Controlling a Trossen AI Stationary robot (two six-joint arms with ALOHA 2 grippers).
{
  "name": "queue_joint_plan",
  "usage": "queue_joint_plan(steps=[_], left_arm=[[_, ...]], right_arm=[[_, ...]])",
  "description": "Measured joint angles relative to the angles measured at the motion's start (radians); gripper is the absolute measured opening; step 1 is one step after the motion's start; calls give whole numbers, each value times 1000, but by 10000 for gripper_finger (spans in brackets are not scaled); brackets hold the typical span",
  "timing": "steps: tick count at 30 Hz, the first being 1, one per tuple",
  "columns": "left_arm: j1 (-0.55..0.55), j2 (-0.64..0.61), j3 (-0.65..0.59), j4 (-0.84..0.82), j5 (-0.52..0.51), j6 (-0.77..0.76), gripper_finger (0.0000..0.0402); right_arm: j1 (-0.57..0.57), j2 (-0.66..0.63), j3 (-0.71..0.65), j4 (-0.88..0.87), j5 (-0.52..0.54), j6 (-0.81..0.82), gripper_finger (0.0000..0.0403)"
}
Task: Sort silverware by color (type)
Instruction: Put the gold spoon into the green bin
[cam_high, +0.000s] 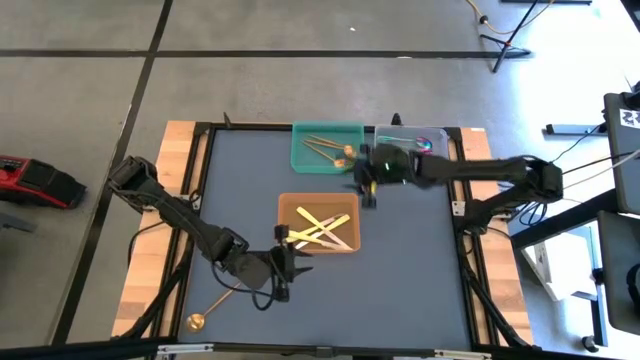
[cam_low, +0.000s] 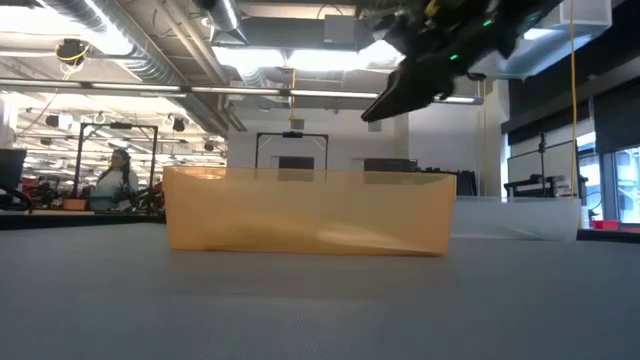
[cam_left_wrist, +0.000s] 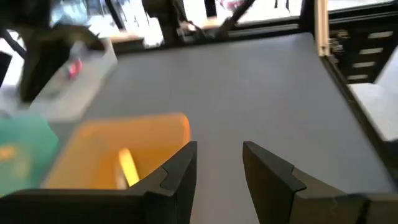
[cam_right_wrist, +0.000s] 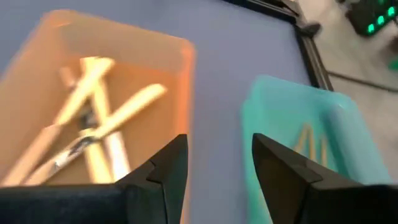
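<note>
The orange tray (cam_high: 290, 205) holds several pale yellow pieces (cam_high: 322, 228), also seen in the right wrist view (cam_right_wrist: 93, 124). Gold pieces (cam_high: 328, 150) lie in the green tray (cam_high: 300, 160). An iridescent piece (cam_high: 425, 143) lies in the clear tray (cam_high: 392, 133). One gold spoon (cam_high: 208, 308) lies flat at the table's near-left corner. My left gripper (cam_high: 290, 262) (cam_left_wrist: 219, 149) is open and empty, just off the orange tray's near-left corner. My right gripper (cam_high: 367, 195) (cam_right_wrist: 217, 143) is open and empty, raised between the green tray (cam_right_wrist: 292, 106) and the orange tray (cam_right_wrist: 124, 56).
The three trays stand in the far half of the blue-grey mat (cam_high: 400, 270); bare mat lies near and right of the orange tray (cam_low: 310, 210). A wooden border (cam_high: 150, 270) runs along the table's left side. A person (cam_low: 115, 180) sits far back in the room.
</note>
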Motion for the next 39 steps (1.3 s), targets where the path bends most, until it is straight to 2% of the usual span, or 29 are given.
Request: queue_joint_plan(steps=[4,8,11,14,19,24,30,39], left_arm=[[-31,-47,0,-177,3,-240,124],[-64,-101,0,-408,36,-554,124],[-98,-124,0,-605,130,-807,124],[-134,-124,0,-793,272,-1026,124],[-201,-97,0,-988,452,-1298,124],[-275,-51,0,-1024,584,-1412,124],[-351,31,0,-946,722,-1544,124],[-388,140,0,-807,826,-1600,124]], right_arm=[[175,-39,-70,12,81,9,169],[346,-42,-128,43,165,72,169],[455,-42,-152,61,241,132,169],[549,-42,-156,57,301,213,169],[667,-42,-156,59,315,323,169],[726,-42,-155,116,345,358,169],[744,-42,-155,138,349,398,169],[742,-33,-155,105,348,436,169]])
